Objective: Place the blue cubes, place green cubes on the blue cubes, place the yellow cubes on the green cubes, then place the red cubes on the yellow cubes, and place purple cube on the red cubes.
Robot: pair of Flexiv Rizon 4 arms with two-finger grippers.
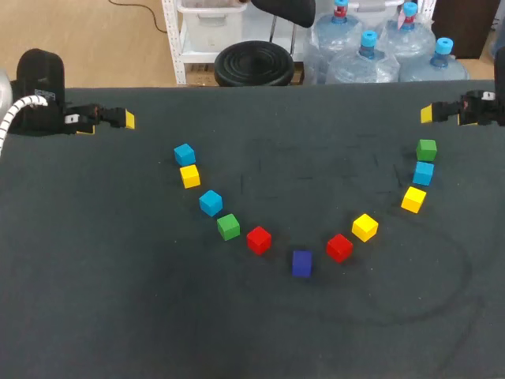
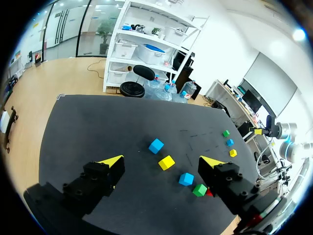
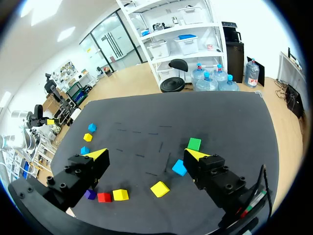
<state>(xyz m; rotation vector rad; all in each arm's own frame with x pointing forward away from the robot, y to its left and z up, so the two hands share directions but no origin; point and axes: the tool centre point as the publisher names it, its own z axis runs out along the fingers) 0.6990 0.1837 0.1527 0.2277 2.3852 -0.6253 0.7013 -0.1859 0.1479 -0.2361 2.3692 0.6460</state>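
Cubes (image 1: 301, 263) in a loose arc across dark table (image 1: 252, 339)

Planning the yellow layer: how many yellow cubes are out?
3 yellow cubes: one left, between two blue cubes; one beside the right red cube; one far right. None seem hidden.

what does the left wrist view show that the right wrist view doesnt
Only the left wrist view: the left-side green cube, next to one finger of the open left tool.
Only the right wrist view: the purple cube and a yellow cube close to it, both by the open right tool.
Both: the blue-yellow-blue row on the left arm's side and the green-blue-yellow row on the right arm's side.
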